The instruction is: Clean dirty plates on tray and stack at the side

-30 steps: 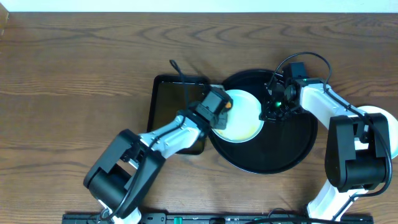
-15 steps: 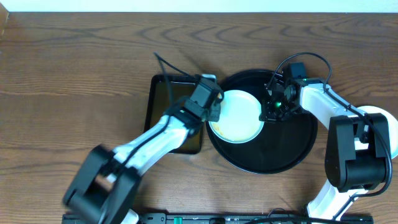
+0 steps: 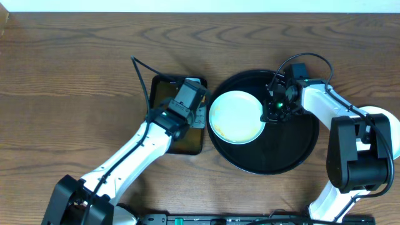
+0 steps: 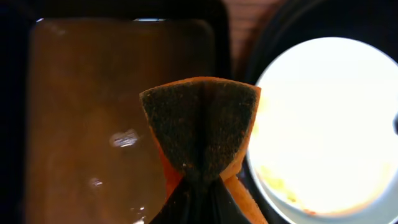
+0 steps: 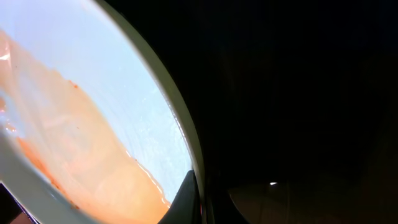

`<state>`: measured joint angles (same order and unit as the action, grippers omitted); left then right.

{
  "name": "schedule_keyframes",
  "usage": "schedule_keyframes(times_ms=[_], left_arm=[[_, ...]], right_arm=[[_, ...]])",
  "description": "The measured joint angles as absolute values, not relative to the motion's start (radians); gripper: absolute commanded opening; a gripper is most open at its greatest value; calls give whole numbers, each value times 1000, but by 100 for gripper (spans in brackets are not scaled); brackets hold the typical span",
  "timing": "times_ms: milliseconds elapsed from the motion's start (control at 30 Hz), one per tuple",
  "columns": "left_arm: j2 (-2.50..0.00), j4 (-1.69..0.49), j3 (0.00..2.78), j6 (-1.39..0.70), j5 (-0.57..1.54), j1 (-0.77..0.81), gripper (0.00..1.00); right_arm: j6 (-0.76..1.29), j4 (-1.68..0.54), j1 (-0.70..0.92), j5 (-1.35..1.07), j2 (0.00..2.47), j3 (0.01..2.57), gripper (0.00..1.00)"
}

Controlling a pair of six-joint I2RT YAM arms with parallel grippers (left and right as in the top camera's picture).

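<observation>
Change: L gripper has left the plate. A sec ago it was over the plate's left edge; now it sits just left of the tray, above the right edge of the small tray. Its jaws are narrow, pinched on the sponge, dark scrub face toward the wrist cam and orange backing at the edges.

R gripper hasn't shifted: clamped tight on the plate's right rim, near tray centre.

Meaning (judgement): wipe pass paused or done and the sponge prob. going to the small tray for a dip. Not clean yet, though. An orange-brown smear shows in the R wrist view, and a yellowish patch on the plate's lower-left in the overhead. Expect another pass before stacking.

Plate position: inside the tray, upper-left part, its left rim close to the tray's left rim.

Orientation: round, so no long axis. Open face up. Flat vs slightly tipped by the R grip can't be told. The smear band follows the rim on the side away from the R gripper.

A pale round thing lies right of the tray, mostly hidden by the R arm; poss. a stacked plate, unsure.
</observation>
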<state>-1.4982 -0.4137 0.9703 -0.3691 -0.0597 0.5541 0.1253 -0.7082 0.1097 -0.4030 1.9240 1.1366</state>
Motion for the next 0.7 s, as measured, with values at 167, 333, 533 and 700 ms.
schedule_keyframes(times_ms=[167,333,533,700], left_arm=[[-1498,-426,970,-369,-60,521,8],[-1498,-440,970,-369,-60,520,8],[-1498,-440,970,-369,-60,519,8],[-1498,-442,970,-368,-78,520,8]], right_arm=[[94,-643,96,-479,1929,1123,1],[72,-634,60,-558,1938,1109,1],[49,-641,-30,-575,1921,1102,1],[31,-665,-57,-508,1807,1097,1]])
